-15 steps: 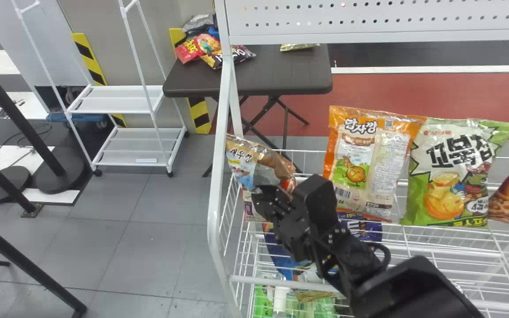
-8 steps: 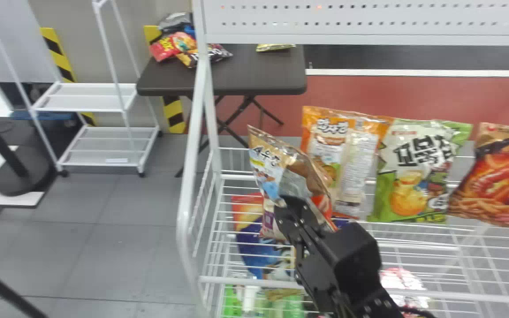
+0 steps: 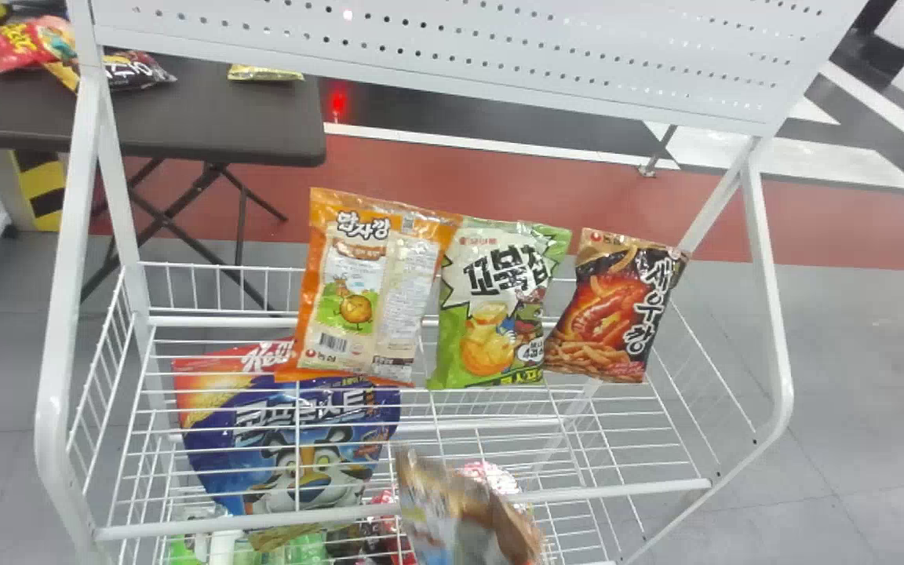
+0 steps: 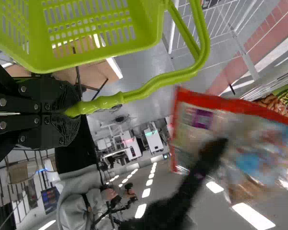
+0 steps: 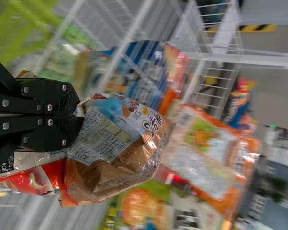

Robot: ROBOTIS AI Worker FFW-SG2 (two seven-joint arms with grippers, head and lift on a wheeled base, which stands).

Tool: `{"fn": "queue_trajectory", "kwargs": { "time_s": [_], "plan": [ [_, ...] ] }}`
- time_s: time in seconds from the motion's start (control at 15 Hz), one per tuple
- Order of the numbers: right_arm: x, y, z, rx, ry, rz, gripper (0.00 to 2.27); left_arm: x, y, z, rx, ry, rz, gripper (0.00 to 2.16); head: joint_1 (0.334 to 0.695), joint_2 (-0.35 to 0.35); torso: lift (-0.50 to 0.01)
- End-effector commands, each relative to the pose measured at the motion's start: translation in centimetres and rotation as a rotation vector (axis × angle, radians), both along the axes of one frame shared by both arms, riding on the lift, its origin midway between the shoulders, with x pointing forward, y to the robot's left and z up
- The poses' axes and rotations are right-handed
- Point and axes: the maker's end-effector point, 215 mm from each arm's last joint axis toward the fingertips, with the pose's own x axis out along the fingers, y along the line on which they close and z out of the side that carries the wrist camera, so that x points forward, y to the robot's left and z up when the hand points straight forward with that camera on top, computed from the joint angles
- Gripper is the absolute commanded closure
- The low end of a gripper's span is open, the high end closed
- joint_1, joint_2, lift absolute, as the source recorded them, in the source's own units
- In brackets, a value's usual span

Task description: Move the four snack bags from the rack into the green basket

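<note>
My right pincer (image 5: 77,115) clenches the brown-and-blue snack bag (image 3: 464,518) near the front rail of the white wire rack (image 3: 63,314), where the orange bag (image 3: 366,294), green-and-white bag (image 3: 495,306) and red-and-brown bag (image 3: 613,310) stand, while my left pincer (image 4: 73,109) grips the green basket's (image 4: 86,51) handle (image 4: 149,88).

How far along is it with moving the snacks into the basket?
Likely nothing is delivered yet, though the contents of the green basket are unclear. One tan bag is in the right end effector; the left end effector holds the basket. To go: orange bag, green bag and brown bag on the rack.
</note>
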Motion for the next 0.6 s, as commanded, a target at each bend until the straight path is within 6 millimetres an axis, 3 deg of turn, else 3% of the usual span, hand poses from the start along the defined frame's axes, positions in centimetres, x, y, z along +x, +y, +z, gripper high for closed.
{"fn": "queue_trajectory", "kwargs": {
  "time_s": [0.0, 0.2, 0.33, 0.4, 0.47, 0.53],
  "plan": [
    [-6.0, -1.4, -4.9, -0.056, 0.218, -0.006, 2.24, 0.4, 0.5, 0.1, -0.005, -0.004, 0.014, 2.02, 0.695, -0.350, 0.000],
    [-9.1, 1.5, -8.9, 0.051, 0.341, 0.024, 2.24, 0.7, 0.6, 0.5, -0.017, -0.010, 0.022, 2.02, 0.695, -0.350, 0.000],
    [-8.1, 4.3, -9.5, 0.153, 0.318, 0.053, 2.24, 0.6, 0.5, 0.5, -0.018, -0.010, 0.019, 2.02, 0.695, -0.350, 0.000],
    [-6.5, 5.4, -9.3, 0.212, 0.270, 0.061, 2.21, 0.6, 0.4, 0.5, -0.019, -0.010, 0.018, 2.02, 0.695, -0.350, 0.000],
    [-5.7, 6.5, -9.4, 0.302, 0.276, 0.054, 1.90, 0.6, 0.4, 0.6, -0.019, -0.011, 0.017, 2.02, 0.695, -0.350, 0.000],
    [-5.4, 7.4, -9.8, 0.405, 0.307, 0.037, 1.42, 0.6, 0.4, 0.6, -0.019, -0.011, 0.017, 2.02, 0.695, -0.350, 0.000]
  ]
}}
